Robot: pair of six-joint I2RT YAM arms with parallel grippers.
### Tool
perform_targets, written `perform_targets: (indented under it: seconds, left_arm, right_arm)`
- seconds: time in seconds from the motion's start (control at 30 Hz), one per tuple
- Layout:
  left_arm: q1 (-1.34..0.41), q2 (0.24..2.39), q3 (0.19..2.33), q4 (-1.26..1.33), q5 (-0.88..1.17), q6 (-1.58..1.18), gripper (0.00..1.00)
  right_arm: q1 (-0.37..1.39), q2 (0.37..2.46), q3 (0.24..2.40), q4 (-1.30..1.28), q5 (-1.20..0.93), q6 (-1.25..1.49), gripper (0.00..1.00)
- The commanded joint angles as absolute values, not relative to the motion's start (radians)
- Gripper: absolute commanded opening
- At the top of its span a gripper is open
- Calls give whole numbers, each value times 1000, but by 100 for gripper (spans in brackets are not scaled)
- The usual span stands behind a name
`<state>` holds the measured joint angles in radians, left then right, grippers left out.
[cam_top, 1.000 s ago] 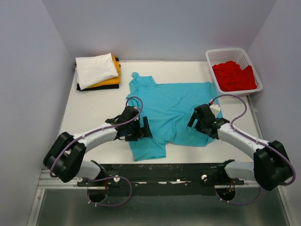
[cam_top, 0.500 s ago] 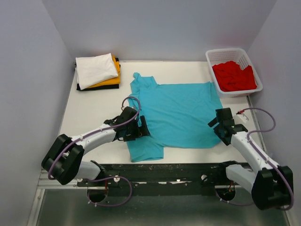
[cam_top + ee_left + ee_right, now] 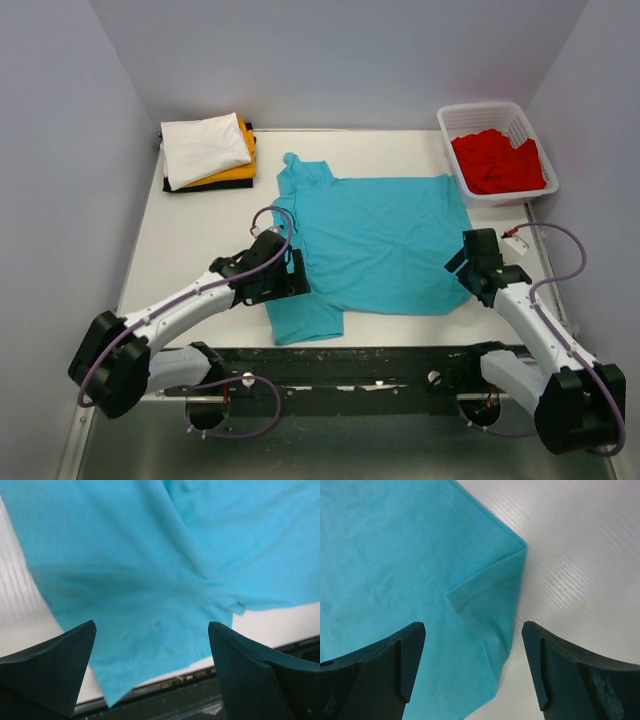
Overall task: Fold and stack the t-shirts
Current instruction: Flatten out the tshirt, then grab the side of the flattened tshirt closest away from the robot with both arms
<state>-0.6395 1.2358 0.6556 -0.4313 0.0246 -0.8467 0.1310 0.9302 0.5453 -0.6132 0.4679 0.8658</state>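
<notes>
- Pale grey walls (image 3: 330, 60) on three sides; white bench (image 3: 200, 240), mostly bare on its left.
- Teal shirt (image 3: 385, 240): mid-bench, spread flat, hem toward the right and both sleeves on the left. No fold made in it yet, by the look of it.
- Stack (image 3: 205, 155), far left corner of the bench: white shirt (image 3: 203, 148) on top, orange shirt (image 3: 243, 172) under it, black shirt (image 3: 200, 186) at the bottom. All folded. Judged done: three.
- Basket (image 3: 478, 110), far right: red shirts (image 3: 497, 162) heaped inside, unfolded. How many, cannot tell.
- Judged left to do: fold the teal shirt, add it to the stack, then the red ones. Roughly mid-task.
- Left claw (image 3: 293, 276): low over the shirt's left edge by the near sleeve, jaws wide, nothing held.
- Right claw (image 3: 463, 262): at the shirt's near right corner, jaws wide, nothing held.
- Top view only: stack, basket, whole outline of the shirt, both arms.
- Left wrist only: left claw (image 3: 152, 630) spread wide above the teal shirt (image 3: 150, 555). Cloth puckers where the sleeve (image 3: 150, 645) meets the body, and the sleeve runs almost to the bench's near edge.
- Right wrist only: right claw (image 3: 472, 630) brackets the hem corner (image 3: 492, 605), where a small flap is turned back on itself, with bare bench just beyond. Overhead misses that flap.
</notes>
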Motion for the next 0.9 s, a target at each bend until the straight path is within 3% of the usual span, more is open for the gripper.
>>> perform_targets:
  seconds: [0.0, 0.1, 0.3, 0.43, 0.57, 0.7, 0.77, 0.83, 0.87]
  left_arm:
    - [-725, 1046, 667, -682, -112, -878, 99]
    - [-795, 938, 577, -777, -114, -958, 99]
    - [-901, 761, 411, -771, 29, -1062, 94]
    - [-920, 755, 360, -691, 93, -1080, 90]
    - [-925, 803, 317, -591, 109, -1084, 80]
    - [-925, 898, 312, -506, 116, -1078, 55]
    - [-925, 940, 333, -501, 94, -1068, 35]
    - [-926, 969, 361, -516, 85, -1063, 5]
    - [-925, 977, 367, -523, 85, -1060, 0]
  right_arm:
    - [130, 1058, 602, -569, 417, 739, 86]
    - [131, 1133, 627, -609, 494, 774, 82]
    - [132, 1199, 600, -526, 448, 758, 70]
    - [132, 1217, 602, -513, 448, 751, 66]
    - [131, 1206, 600, -498, 435, 728, 65]
    - [131, 1220, 594, -473, 397, 701, 64]
    - [134, 1226, 597, -467, 384, 696, 63]
    - [135, 1225, 610, -474, 378, 695, 60]
    - [137, 1224, 616, -478, 376, 693, 59]
